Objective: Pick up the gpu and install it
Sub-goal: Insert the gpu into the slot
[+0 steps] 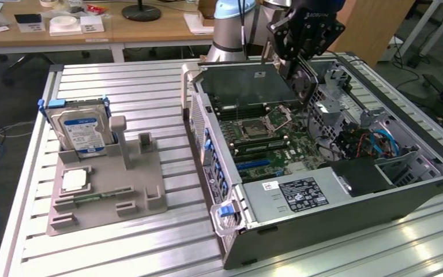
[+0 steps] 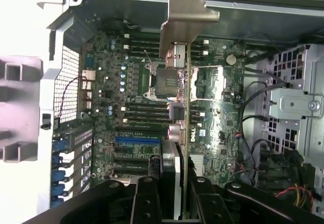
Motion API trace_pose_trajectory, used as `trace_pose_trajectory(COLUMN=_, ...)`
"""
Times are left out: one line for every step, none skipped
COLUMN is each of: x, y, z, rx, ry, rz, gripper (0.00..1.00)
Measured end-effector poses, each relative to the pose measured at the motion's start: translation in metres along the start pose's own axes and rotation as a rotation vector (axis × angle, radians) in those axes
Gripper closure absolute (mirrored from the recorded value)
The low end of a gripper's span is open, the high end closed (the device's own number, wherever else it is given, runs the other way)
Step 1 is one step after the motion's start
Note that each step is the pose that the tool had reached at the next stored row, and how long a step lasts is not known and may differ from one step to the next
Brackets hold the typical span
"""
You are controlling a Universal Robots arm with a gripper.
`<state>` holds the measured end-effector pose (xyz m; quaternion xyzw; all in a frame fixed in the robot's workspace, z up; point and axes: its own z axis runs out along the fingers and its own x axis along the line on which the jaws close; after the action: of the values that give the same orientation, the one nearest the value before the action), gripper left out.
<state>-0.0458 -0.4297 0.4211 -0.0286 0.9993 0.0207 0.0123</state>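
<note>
gripper: black gripper (image 1: 297, 64) at the end of the pale blue arm (image 1: 233, 23); poised over the far part of the open computer case (image 1: 345, 213); pointed down into it
fingers: dark fingers (image 2: 147, 203) drawn in on either side of the gpu; pinching its thin body between them; neither spread wide nor pressed together
gpu, exterior view: gpu (image 1: 244, 86) in the grip, well apart from the holder; held on edge, flat dark face turned toward the camera, pale metal along the upper rim; grasped near the end on the exterior view's right
gpu, wrist view: gpu (image 2: 185, 16) seen edge-on; pale metal bracket at the end far from the fingers; thin edge running as a line just beside the cpu socket (image 2: 159, 82)
height: above the motherboard (image 1: 267, 138), at or over the top of the case walls; contact between lower edge and board: none
slots: blue slot (image 2: 136, 139) near the card's line, apart from it
holder: grey holder (image 1: 106, 202) on the slatted metal table (image 1: 168, 248); on the exterior view's left of the case
hard drive: silver hard drive (image 1: 83, 130) with blue-white label; standing upright at the far end of the holder
cpu chip: small square silvery cpu chip (image 1: 75, 180); lying flat on the holder, near the hard drive
power supply: grey power supply (image 1: 299, 193) with a label; at the near end of the case
</note>
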Motion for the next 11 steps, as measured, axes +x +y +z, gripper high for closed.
trace_pose_trajectory(x=0.0000, y=0.0000, z=0.0000, rx=-0.0004, ry=0.0006, rz=-0.015, gripper=0.72)
trace_pose_trajectory(x=0.0000, y=0.0000, z=0.0000, rx=-0.0007, ry=0.0012, rz=-0.030, gripper=0.72)
trace_pose_trajectory(x=0.0000, y=0.0000, z=0.0000, rx=-0.0012, ry=0.0019, rz=-0.047, gripper=0.72)
trace_pose_trajectory(x=0.0000, y=0.0000, z=0.0000, rx=-0.0016, ry=0.0027, rz=-0.065, gripper=0.72)
trace_pose_trajectory(x=0.0000, y=0.0000, z=0.0000, rx=-0.0021, ry=0.0034, rz=-0.083, gripper=0.72)
trace_pose_trajectory(x=0.0000, y=0.0000, z=0.0000, rx=-0.0026, ry=0.0042, rz=-0.102, gripper=0.72)
trace_pose_trajectory(x=0.0000, y=0.0000, z=0.0000, rx=-0.0031, ry=0.0050, rz=-0.120, gripper=0.72)
trace_pose_trajectory(x=0.0000, y=0.0000, z=0.0000, rx=-0.0035, ry=0.0056, rz=-0.138, gripper=0.72)
trace_pose_trajectory(x=0.0000, y=0.0000, z=0.0000, rx=-0.0039, ry=0.0063, rz=-0.155, gripper=0.72)
trace_pose_trajectory(x=0.0000, y=0.0000, z=0.0000, rx=-0.0044, ry=0.0070, rz=-0.172, gripper=0.72)
trace_pose_trajectory(x=0.0000, y=0.0000, z=0.0000, rx=-0.0049, ry=0.0078, rz=-0.190, gripper=0.72)
